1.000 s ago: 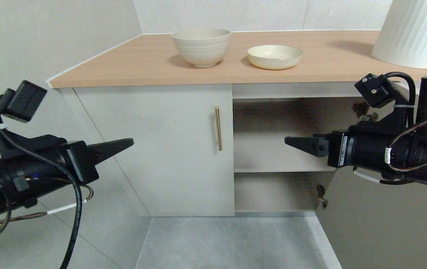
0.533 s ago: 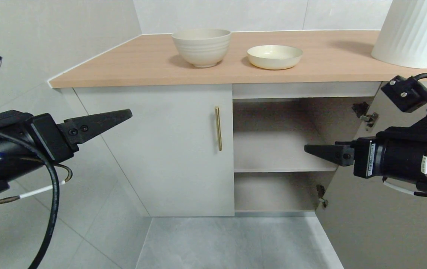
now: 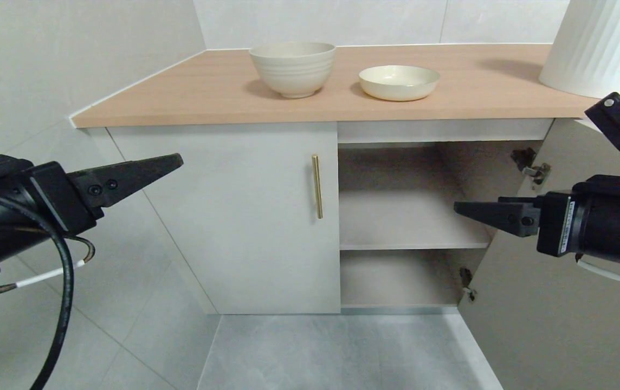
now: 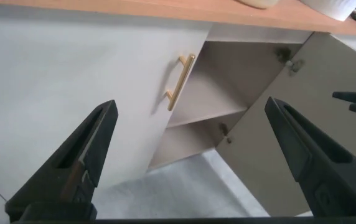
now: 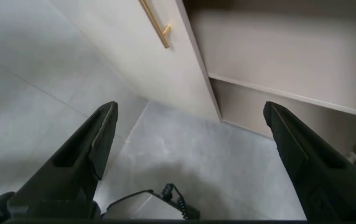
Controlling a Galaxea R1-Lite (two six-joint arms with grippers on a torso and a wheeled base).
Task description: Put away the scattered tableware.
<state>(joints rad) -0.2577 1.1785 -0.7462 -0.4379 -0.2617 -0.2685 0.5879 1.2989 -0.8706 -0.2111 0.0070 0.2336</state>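
A deep ribbed bowl [image 3: 292, 67] and a shallow cream dish [image 3: 399, 81] stand side by side, apart from each other, on the wooden surface [image 3: 191, 97], the bowl to the left. Only the far inner wall of the bowl can be seen. The dish shows its smooth pale inside. A tall white ribbed vessel [image 3: 602, 49] stands at the right end of the surface, well apart from both.

Below, the cabinet's left door [image 3: 234, 216] is closed, with a brass handle [image 3: 316, 186] along its right edge. The right door [image 3: 537, 325] is swung open, and a shelf [image 3: 396, 222] splits the exposed interior into an upper and a lower compartment.

The left tool [image 3: 172, 162] hangs in front of the closed door's left side, lower than the surface and well apart from the bowl. In the left wrist view its fingers [image 4: 78, 162] are spread wide with nothing between them. The right tool [image 3: 464, 208] hangs before the upper compartment, just above shelf level, below and to the right of the dish and well apart from it. Its fingers [image 5: 84, 155] are likewise released and wide apart.
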